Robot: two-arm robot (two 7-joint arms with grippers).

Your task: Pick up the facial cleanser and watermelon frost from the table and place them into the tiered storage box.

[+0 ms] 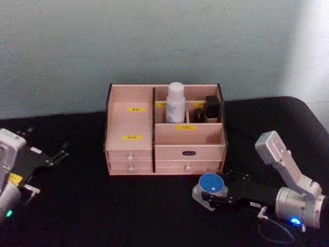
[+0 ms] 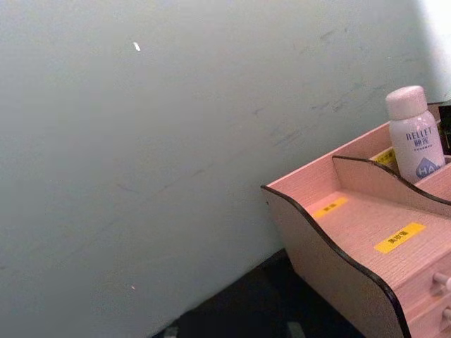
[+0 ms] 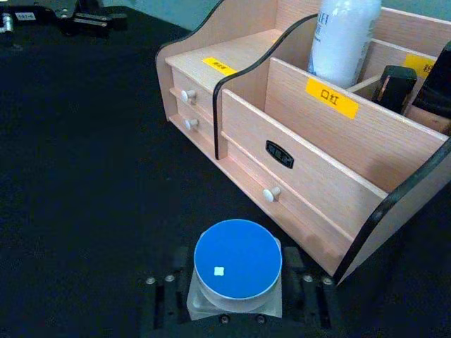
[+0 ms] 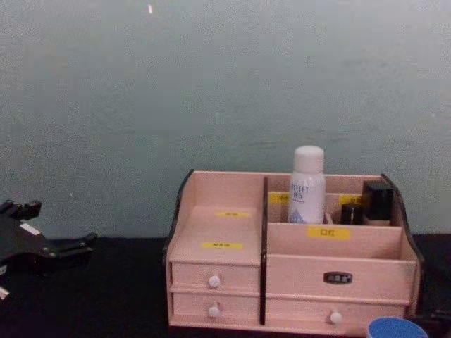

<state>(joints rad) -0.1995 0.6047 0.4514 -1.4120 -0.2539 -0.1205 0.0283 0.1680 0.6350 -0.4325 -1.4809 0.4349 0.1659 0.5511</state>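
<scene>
The tiered storage box (image 1: 128, 123) stands at the middle back of the black table. The facial cleanser (image 1: 175, 103) is upright in its rear middle compartment, also seen from the chest (image 4: 307, 186) and both wrists (image 2: 416, 137) (image 3: 343, 39). The watermelon frost (image 1: 211, 185), a squat jar with a blue lid (image 3: 237, 262), sits just in front of the box's lower right drawer. My right gripper (image 1: 209, 195) reaches in from the right, its fingers (image 3: 304, 276) pressed against both sides of the jar. My left gripper (image 1: 62, 151) rests open at the far left, away from the box.
Small dark bottles (image 1: 208, 109) stand in the box's rear right compartment beside the cleanser. A pale green wall (image 4: 211, 84) rises close behind the box. Black table (image 1: 103, 206) stretches in front and to the left; its right edge (image 1: 316, 110) is near my right arm.
</scene>
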